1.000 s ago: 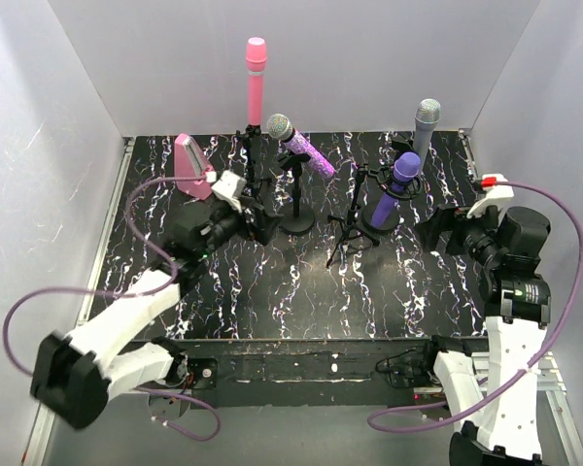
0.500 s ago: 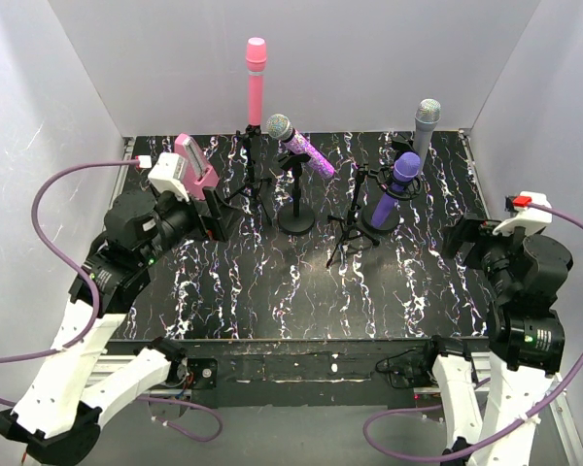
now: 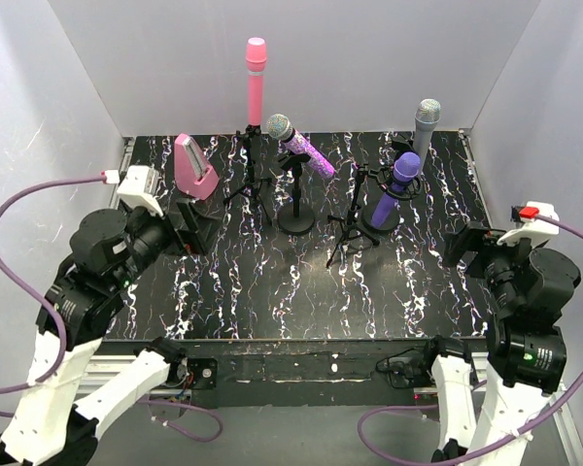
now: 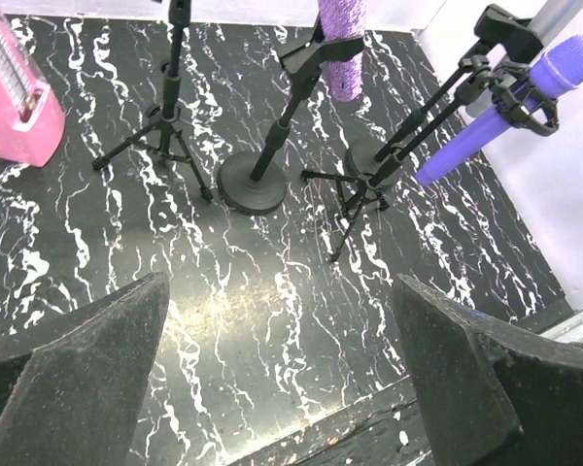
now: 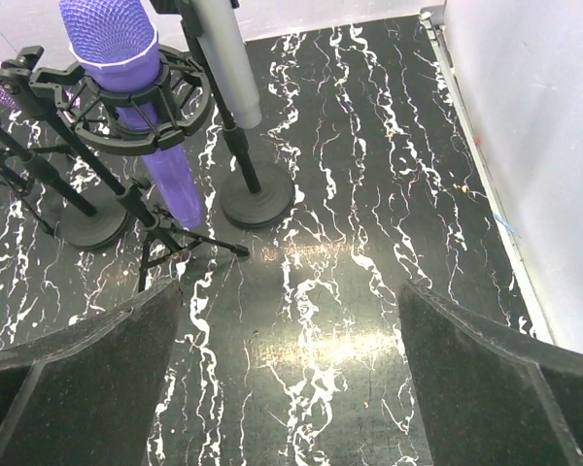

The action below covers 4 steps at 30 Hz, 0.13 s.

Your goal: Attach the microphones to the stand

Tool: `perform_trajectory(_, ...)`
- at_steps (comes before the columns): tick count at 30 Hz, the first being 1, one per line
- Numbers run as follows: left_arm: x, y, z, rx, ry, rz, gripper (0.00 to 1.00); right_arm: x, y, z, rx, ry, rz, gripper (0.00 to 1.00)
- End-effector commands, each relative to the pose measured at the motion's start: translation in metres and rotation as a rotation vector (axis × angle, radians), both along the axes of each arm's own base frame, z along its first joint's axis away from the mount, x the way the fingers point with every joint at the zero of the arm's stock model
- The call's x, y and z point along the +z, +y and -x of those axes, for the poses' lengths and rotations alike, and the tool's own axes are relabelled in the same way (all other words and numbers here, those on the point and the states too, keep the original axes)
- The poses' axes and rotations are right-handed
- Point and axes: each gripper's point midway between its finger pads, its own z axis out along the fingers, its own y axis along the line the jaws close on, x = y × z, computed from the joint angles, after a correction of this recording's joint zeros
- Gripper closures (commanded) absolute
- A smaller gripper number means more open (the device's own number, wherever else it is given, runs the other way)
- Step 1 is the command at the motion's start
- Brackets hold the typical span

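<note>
– Black marbled tabletop (image 3: 272, 291) first. Over its near side sit the left gripper (image 3: 196, 225) and the right gripper (image 3: 459, 248), jaws spread wide and nothing between them.
– And the microphones?
– All four look seated. Nearest, the dark purple microphone (image 3: 396, 184) leans in a ring cradle on a small tripod (image 3: 350, 233). Just left of it, the glittery purple microphone (image 3: 306, 152) tilts in a clip on a round-based stand (image 3: 296, 218). Farther back, the pink microphone (image 3: 256, 87) stands upright on the left and the silver-grey microphone (image 3: 425, 131) rises on the right.
– If one needs reseating?
– I judge them stiff and fairly light, with smooth barrels that may slip. Take hold mid-barrel, below the head. Those thin stands look easy to tip.
</note>
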Motion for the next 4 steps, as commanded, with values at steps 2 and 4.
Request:
perform_trajectory(2,-0.0205,0.0127,0.0067,0.041,0.032,-0.037,0.02,0.0189,0.0031,0.0077,0.002,-0.059,-0.001,0.03)
perform_trajectory(4,-0.0223,0.0146,0.0076,0.046,0.028,-0.04,0.02,0.0195,0.0033,0.0067,0.008,-0.064,0.006,0.02)
